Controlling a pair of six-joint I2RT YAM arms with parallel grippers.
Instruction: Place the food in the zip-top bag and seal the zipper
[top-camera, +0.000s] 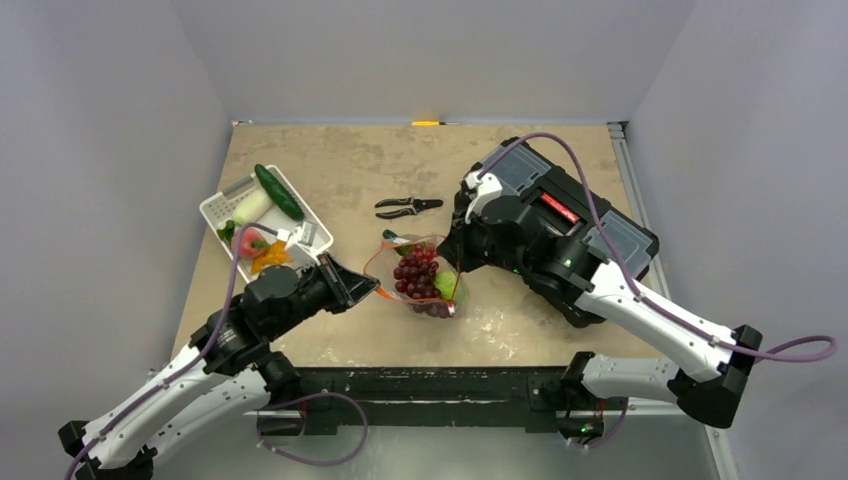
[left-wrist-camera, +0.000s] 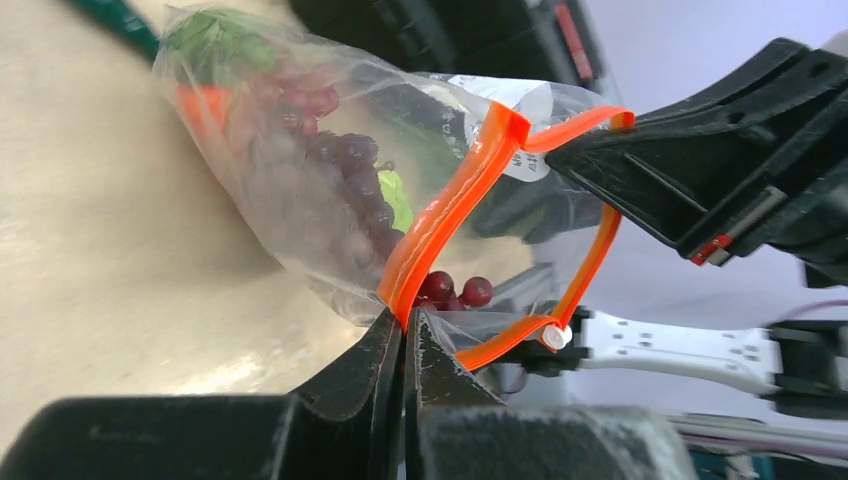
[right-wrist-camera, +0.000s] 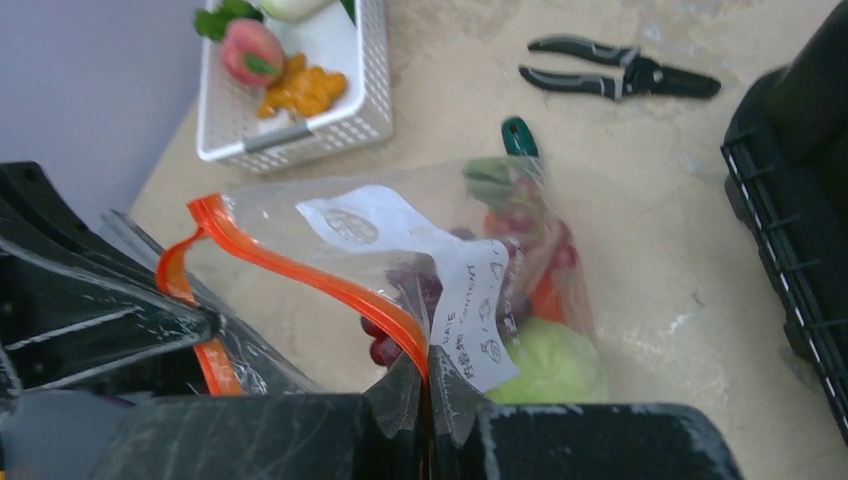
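A: So, where's the zip-top bag (top-camera: 415, 275)?
B: Middle of the table (top-camera: 340, 170), held from both sides.
A: And the grips?
B: Left end effector (left-wrist-camera: 405, 318) pinches one side of the open mouth; right end effector (right-wrist-camera: 428, 365) pinches the opposite side.

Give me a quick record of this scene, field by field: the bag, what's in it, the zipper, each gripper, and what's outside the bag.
bag: zip-top bag stretched between both grippers
inside: grape bunch, cabbage, carrot
zipper: unsealed, mouth gaping
left gripper: shut on one side of the bag's mouth
right gripper: shut on the opposite side
basket: holds cucumber and peach
table: pliers beyond the bag
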